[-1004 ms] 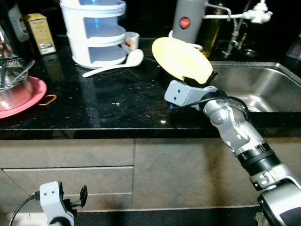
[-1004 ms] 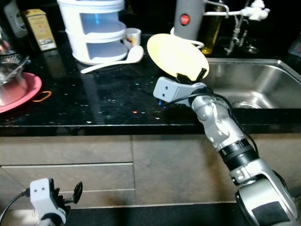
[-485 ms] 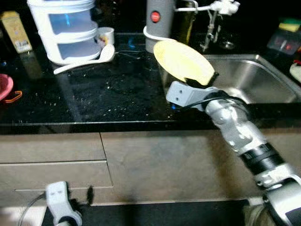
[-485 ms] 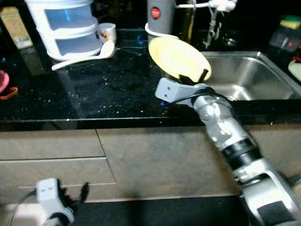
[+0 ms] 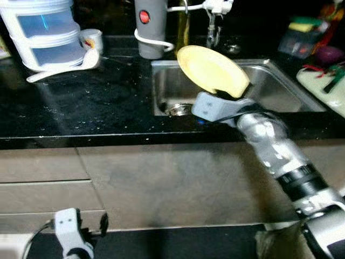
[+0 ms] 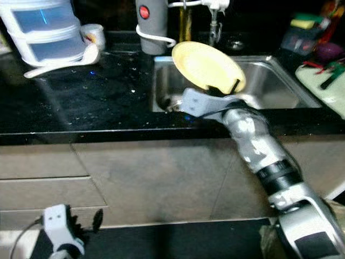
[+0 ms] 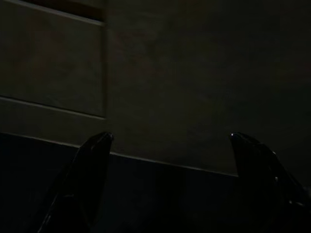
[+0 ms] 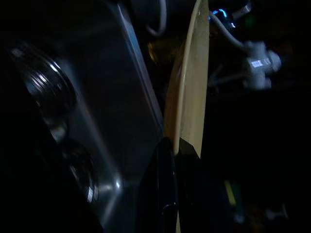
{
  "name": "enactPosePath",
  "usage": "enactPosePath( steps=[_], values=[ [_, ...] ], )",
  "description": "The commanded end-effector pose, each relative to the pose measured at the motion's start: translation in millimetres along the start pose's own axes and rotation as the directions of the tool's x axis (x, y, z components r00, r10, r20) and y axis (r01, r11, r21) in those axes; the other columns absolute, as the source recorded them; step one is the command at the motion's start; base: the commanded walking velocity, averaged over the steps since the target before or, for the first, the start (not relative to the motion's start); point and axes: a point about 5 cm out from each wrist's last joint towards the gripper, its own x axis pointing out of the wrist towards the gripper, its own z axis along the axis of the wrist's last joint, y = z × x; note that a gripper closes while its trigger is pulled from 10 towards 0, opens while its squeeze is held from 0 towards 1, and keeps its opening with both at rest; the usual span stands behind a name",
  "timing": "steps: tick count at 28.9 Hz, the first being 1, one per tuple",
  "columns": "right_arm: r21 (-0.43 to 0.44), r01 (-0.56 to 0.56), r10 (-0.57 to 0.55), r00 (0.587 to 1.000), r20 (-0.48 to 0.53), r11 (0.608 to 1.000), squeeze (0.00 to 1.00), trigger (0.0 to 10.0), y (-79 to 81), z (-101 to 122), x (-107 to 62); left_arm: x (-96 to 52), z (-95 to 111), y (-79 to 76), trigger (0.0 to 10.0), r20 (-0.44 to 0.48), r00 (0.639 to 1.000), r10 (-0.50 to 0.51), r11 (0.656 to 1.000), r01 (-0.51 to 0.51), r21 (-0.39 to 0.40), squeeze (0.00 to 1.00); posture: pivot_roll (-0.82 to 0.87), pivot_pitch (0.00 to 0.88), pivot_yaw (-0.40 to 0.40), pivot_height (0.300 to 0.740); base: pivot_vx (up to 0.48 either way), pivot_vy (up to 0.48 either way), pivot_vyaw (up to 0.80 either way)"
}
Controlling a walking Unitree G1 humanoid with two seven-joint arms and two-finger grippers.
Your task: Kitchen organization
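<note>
Holding a yellow plate (image 5: 212,70) by its lower rim, the right gripper (image 5: 235,95) sits above the near edge of the steel sink (image 5: 280,91), fingers pinched tight on the rim at roughly the plate's 5 o'clock. Plate is tilted, face toward the camera, hanging over the basin and apart from the counter. Right wrist view: plate edge-on (image 8: 189,102), two black fingers pinching it, sink wall and drain (image 8: 48,92) beside. Black countertop (image 5: 81,108) extends to the sink's 9 o'clock. On it, at about 10 o'clock from the plate: grey cylinder with red button (image 5: 148,27), white stacked container (image 5: 40,32), a white cup (image 5: 91,39) just beside it, white ladle (image 5: 59,67) lying in front. Faucet (image 5: 213,11) at the sink's 12 o'clock. Green cutting board (image 5: 329,89) at 3 o'clock. Left gripper (image 7: 170,160) hangs low by the cabinet fronts (image 5: 161,183), fingers spread wide, holding nothing.
</note>
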Motion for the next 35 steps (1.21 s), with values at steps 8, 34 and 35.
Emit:
enactPosePath(
  steps=[8, 34, 35],
  values=[
    [-0.008, 0.002, -0.002, 1.0, 0.016, 1.0, 0.0, 10.0, -0.8, 5.0, 1.0, -0.7, -1.9, 3.7, 10.0, -0.015, 1.0, 0.01, 1.0, -0.01, 0.007, 0.0, 0.04, 0.0, -0.072, 0.732, 0.0, -0.288, 0.0],
    [-0.004, -0.017, 0.017, 0.999, 0.032, 1.0, 0.0, 10.0, 1.2, 7.9, 3.0, -0.1, 0.2, 3.0, 10.0, 0.004, 1.0, 0.015, 1.0, -0.015, 0.004, 0.0, 0.04, 0.0, -0.077, 0.732, 0.03, 0.0, 0.0],
    [-0.003, -0.019, 0.019, 0.999, 0.034, 1.0, 0.0, 10.0, 1.6, 8.5, 3.2, -0.1, 0.3, 2.6, 10.0, 0.005, 1.0, 0.012, 1.0, -0.012, 0.005, 0.0, 0.04, 0.0, -0.077, 0.732, 0.289, 0.0, 0.0]
  ],
)
